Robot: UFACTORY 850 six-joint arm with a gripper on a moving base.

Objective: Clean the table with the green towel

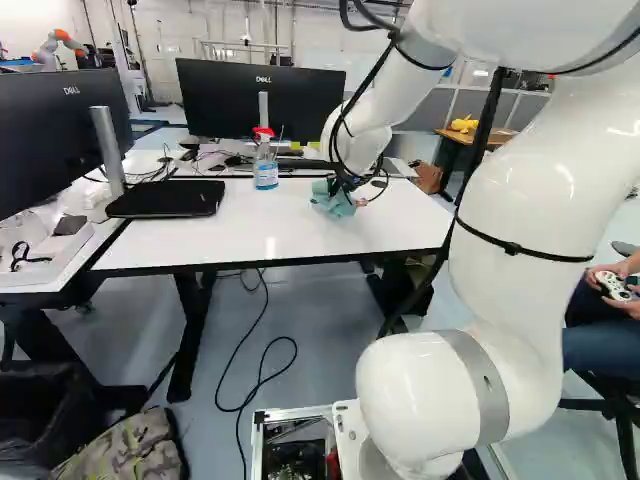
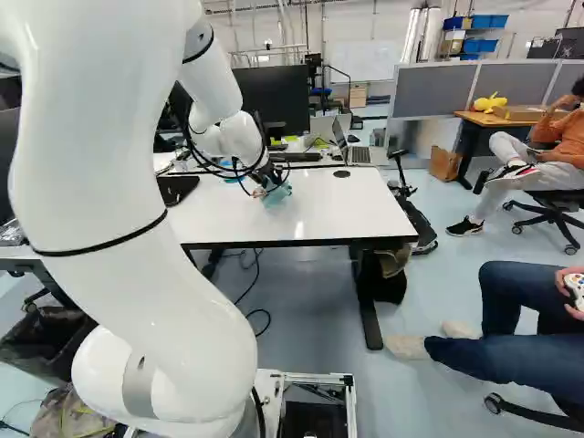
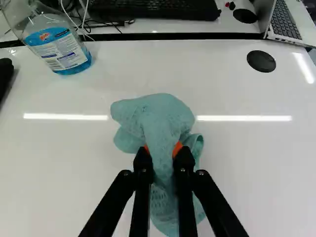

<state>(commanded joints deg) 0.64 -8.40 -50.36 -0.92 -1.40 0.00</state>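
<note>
Over the white bench (image 1: 220, 245), the arm (image 1: 525, 190) is stretched forward, its wrist angled down to the right of the spray bottle (image 1: 265, 168). By the pincer (image 1: 347, 194), its fingers slightly parted, the green towel (image 3: 160, 116) is pinched from both sides, bunched between and ahead of them, nearer the base than the bottle.

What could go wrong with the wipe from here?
Bottle: stands on the table, ahead and to one side of the claw; a wide sweep could tip it.
Towel: bunched in the claw, so it may wipe unevenly or slip out.
Black disc: lies on the tabletop; the towel might snag it.
</note>
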